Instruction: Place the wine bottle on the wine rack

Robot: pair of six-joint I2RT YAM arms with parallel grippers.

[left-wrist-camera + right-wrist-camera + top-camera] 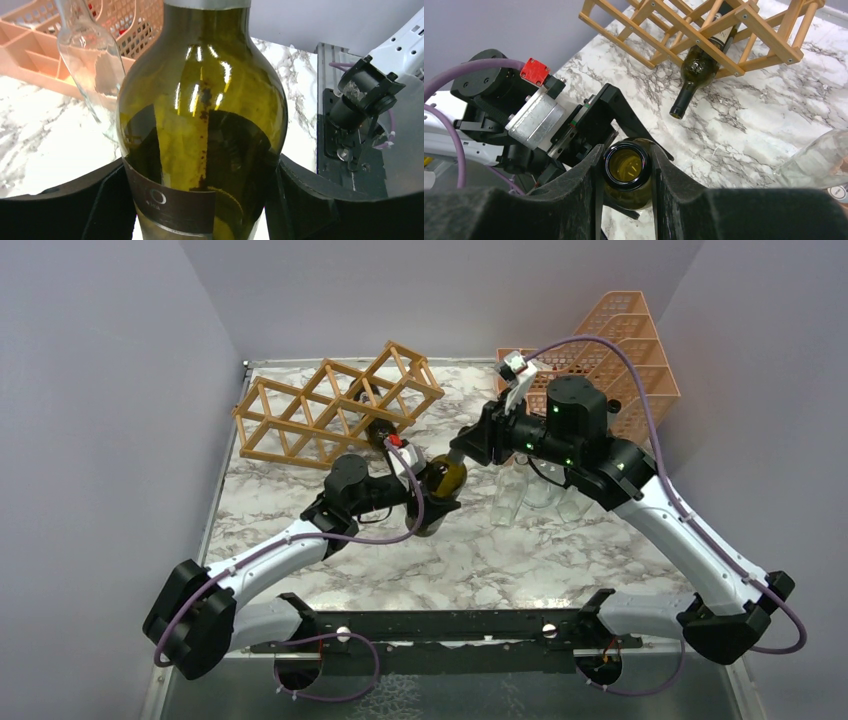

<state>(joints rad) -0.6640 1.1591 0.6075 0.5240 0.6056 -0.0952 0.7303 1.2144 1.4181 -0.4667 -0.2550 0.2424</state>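
Wine bottle (447,483) check: is it on the wine rack (335,405) or not? (corkdork)

Nope, not on it. It's the olive-green one, leaning between my two arms over the marble table (260,495), just in front of the rack's near side. I can't tell whether its base touches the table. (yam_arms)

What are your jaws up to? (corkdork)

My left gripper (436,502) is wrapped around the fat part of the body. On my left wrist camera both fingers (75,210) sit flush against the glass, one on each side. My right gripper (463,452) is pinched narrow on the neck, just under the open mouth, with fingers (574,200) tight on both sides. So both grippers have the same bottle. (yam_arms)

Any brand on it? (corkdork)

There's a dark brown label (172,200) low on the body with a thin pale ring and tiny lettering under it. It's too small to read, sorry. (yam_arms)

What else is around? (corkdork)

A dark bottle (696,70) lies in one of the rack's lower cells, its neck poking out over the table. Its second label (725,34) shows pale print between the sticks, which I can't make out either. Some clear bottles (510,502) stand just right of the green one, under my right arm. A peach basket (625,350) sits in the far right corner. There's also a little red tag (534,72) on top of my left gripper. (yam_arms)
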